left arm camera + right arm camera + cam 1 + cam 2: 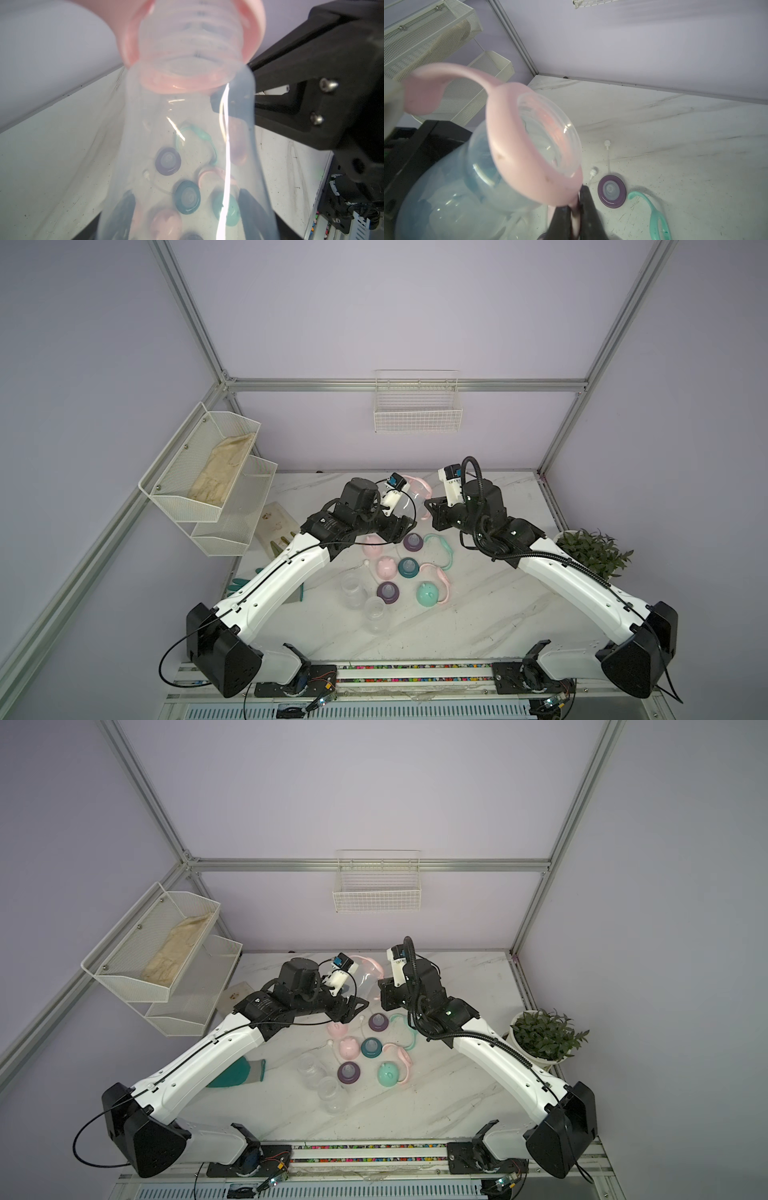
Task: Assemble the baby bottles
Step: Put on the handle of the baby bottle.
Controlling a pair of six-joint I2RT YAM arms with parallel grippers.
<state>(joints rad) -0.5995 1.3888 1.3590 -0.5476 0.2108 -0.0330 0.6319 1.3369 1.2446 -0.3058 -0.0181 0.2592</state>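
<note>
Nearest on the table rests a loose clear bottle, a second bottle just beside it, a mint cap near. Farther back, raised, the left gripper clasps the third bottle round its body — the pink handle ring sits on its neck, one handle pinched tight in the right gripper.

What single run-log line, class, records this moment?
left hand: gripping clear bottle | right hand: shut on pink handle ring, ring around bottle neck | table: two bare bottles waiting
</note>
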